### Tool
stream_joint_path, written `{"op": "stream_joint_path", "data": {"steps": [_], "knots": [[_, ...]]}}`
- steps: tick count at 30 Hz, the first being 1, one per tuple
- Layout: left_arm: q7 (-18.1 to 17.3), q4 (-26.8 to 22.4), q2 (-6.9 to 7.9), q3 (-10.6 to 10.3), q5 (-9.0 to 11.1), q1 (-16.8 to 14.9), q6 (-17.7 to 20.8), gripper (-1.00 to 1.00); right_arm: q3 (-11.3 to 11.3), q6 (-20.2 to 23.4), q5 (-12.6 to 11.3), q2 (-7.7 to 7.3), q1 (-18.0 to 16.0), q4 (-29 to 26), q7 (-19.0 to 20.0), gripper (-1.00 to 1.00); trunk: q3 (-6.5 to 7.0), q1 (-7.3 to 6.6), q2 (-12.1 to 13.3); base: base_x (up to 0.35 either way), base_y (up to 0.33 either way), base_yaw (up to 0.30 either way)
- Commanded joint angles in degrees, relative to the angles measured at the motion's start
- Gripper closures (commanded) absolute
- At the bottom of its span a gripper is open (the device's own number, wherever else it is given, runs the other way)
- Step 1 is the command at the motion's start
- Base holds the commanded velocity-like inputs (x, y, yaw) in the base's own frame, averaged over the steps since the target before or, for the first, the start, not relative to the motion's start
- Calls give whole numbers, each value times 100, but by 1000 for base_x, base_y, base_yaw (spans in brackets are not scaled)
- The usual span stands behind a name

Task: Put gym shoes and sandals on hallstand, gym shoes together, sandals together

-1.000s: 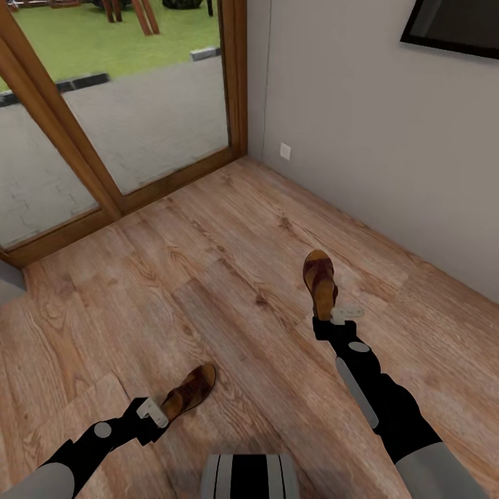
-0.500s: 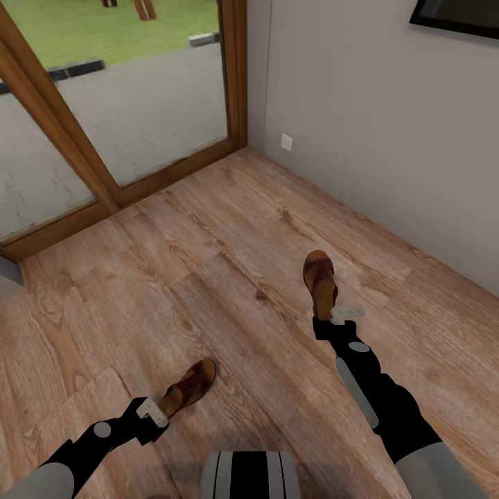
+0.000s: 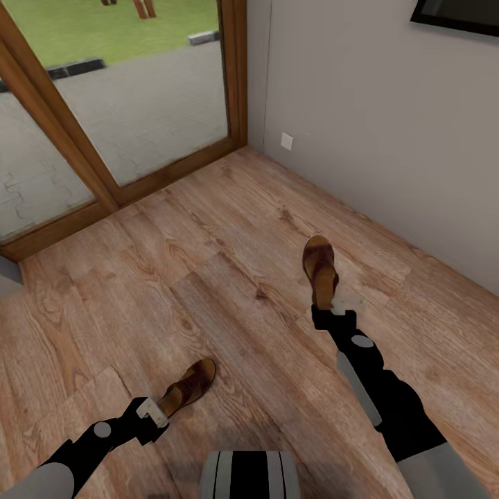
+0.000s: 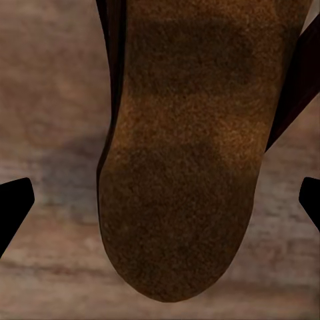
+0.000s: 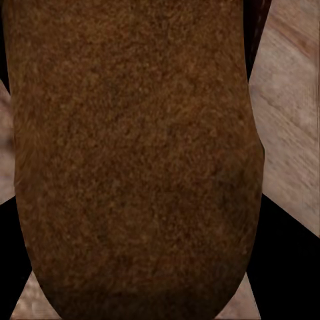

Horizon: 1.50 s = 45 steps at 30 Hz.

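right gripper [image 3: 337, 305] has advanced, fingers clamped on its sandal [image 3: 321, 269]; left gripper [image 3: 158, 414] is open around the other sandal's heel.

Floor [image 3: 173, 277]: wood planks, matt, with strong grain and knots. Sandal beyond the right gripper [image 3: 337, 305] [image 3: 320, 267]: dark brown leather straps, tan insole that looks rough and suede-like up close [image 5: 133, 160]; the sandal at the left gripper [image 3: 161, 410] [image 3: 190, 384] has the same grainy matt insole [image 4: 180, 167]. Arms [image 3: 374, 388]: smooth black and grey plastic; wall [image 3: 374, 118] flat matt grey; door frame [image 3: 232, 69] varnished wood.
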Motion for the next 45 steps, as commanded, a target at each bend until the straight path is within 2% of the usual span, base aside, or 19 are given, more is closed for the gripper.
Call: {"op": "stream_joint_path", "data": {"steps": [1,4,8,11,15,29,33,43,44,45], "knots": [[-15,-3,0,22,-49,-1,-28,-100,17,17,-80,-8,-3,-172,-61,100,-4,0,-1,0,0,0],[-15,-5,0,24,-54,-2,-27,-100,22,72,-76,-8,-3,-809,-63,100,-4,0,-1,0,0,0],[-15,-2,0,25,-52,0,-23,-100,36,100,-78,-4,-3,-959,-54,100,-4,0,-1,0,0,0],[-15,-5,0,25,-53,-2,-24,-100,40,105,-80,-1,-3,-979,-50,100,-11,0,-1,0,0,0],[-15,-6,0,25,-55,-1,-23,-100,41,107,-81,0,-3,-986,-49,100,-123,10,-6,0,0,0],[-15,-9,0,25,-56,-4,-22,-100,42,105,-81,0,-3,-989,-48,100,-130,10,-6,0,0,0],[-15,-9,0,27,-56,-1,-22,-100,42,104,-81,0,-1,-989,-48,100,-235,20,-12,0,0,0],[11,-32,0,46,-48,-3,-22,-100,42,100,-81,0,0,-989,-48,100,-253,20,-12,0,0,0],[14,-34,0,48,-48,-3,-22,100,42,99,-81,0,-1,-989,-48,100,-253,20,-12,0,0,0],[16,-39,2,49,-48,-5,-21,100,42,101,-79,0,-2,-989,-48,100,-253,20,-12,0,0,0]]}}
